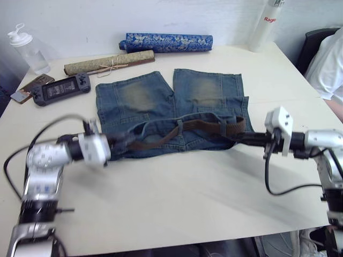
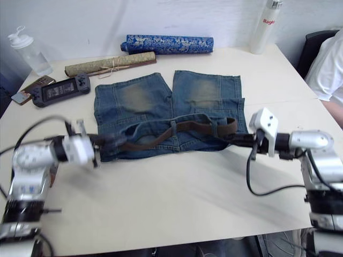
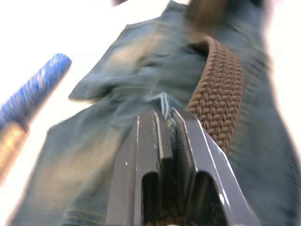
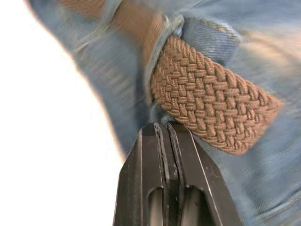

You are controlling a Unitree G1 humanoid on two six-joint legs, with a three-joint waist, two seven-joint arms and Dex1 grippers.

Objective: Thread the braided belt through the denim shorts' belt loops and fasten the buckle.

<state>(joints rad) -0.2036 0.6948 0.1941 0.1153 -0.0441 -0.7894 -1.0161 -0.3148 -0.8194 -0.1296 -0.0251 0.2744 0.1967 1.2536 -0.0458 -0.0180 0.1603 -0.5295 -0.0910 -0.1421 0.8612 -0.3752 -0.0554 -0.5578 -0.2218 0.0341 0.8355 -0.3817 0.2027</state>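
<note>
Denim shorts spread flat on the pale counter, legs pointing away toward the far wall, waistband along the near edge. Braided belt lying across the waistband, passing under at least two belt loops near the middle and right of the band, sagging in a shallow curve toward the left end. No buckle clearly made out in any view.

Left gripper reaching in from the left at the waistband's left end; in the left wrist view, jaws drawn nearly together on a fold of denim at the waistband, the woven strap running just beside the right finger. Right gripper coming in from the right at the waistband's right end; in the right wrist view, jaws pressed together, a thin edge of denim seemingly pinched at the tips, the belt's blunt woven end just beyond them, emerging from a loop.

Beyond the shorts, near the wall: blue patterned roll, tan rolled mat tied with string. Far left: clear bottle, dark handheld game console. Far right corner: white bottle. A person's white sleeve at the right edge.
</note>
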